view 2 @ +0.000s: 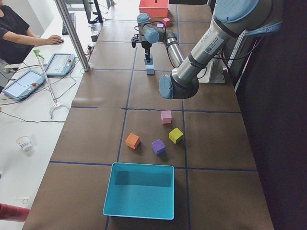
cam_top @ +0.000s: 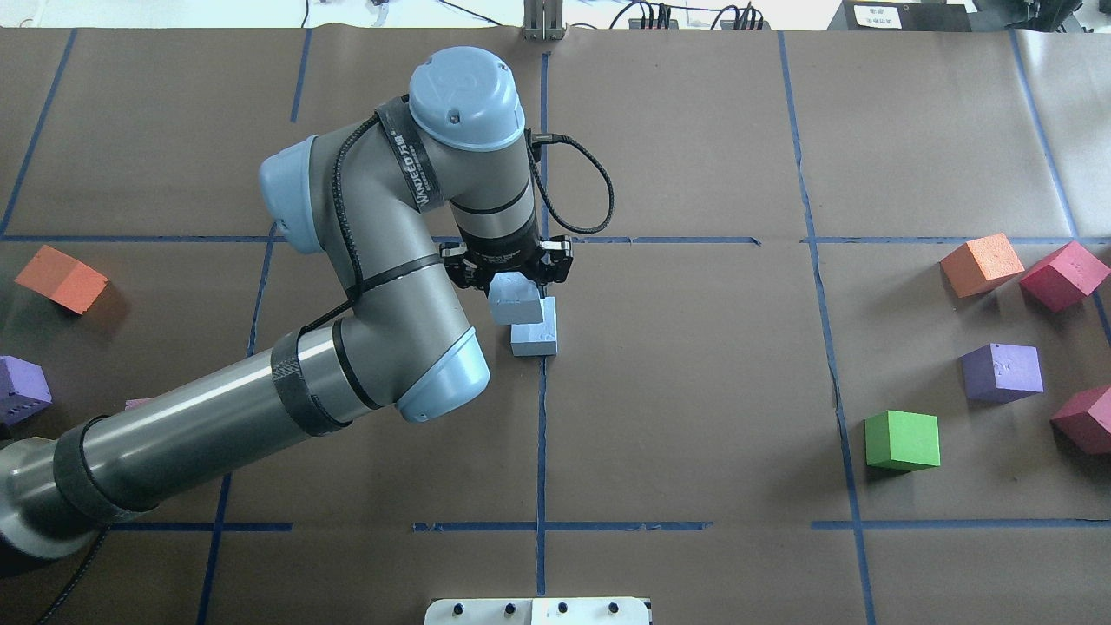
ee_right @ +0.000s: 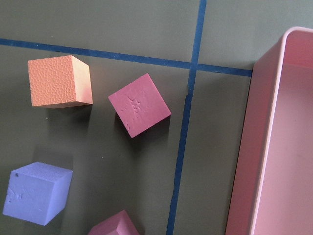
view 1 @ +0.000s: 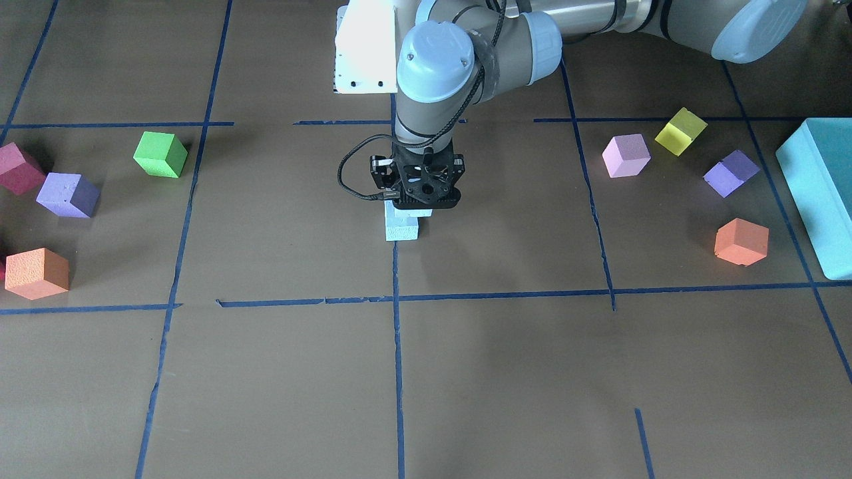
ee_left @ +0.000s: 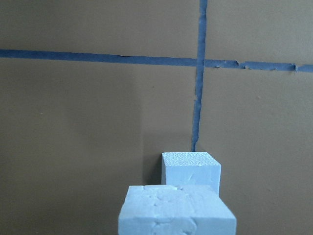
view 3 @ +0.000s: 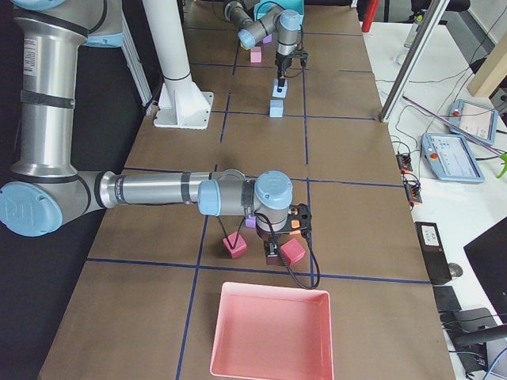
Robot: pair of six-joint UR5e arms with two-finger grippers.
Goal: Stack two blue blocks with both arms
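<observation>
Overhead, front cameras: steeply down, opposite sides of brown paper-covered table [cam_top: 694,391]; both share upper pale sky-blue foam cube [cam_top: 516,299], close in left wrist.

We find open surface [cam_top: 694,391] on every side of the lower blue block [cam_top: 535,338]. Above it, our left hand [cam_top: 510,278], gripping the upper blue block [cam_top: 514,302], bars access. The green cube [cam_top: 903,440] lies well apart.
</observation>
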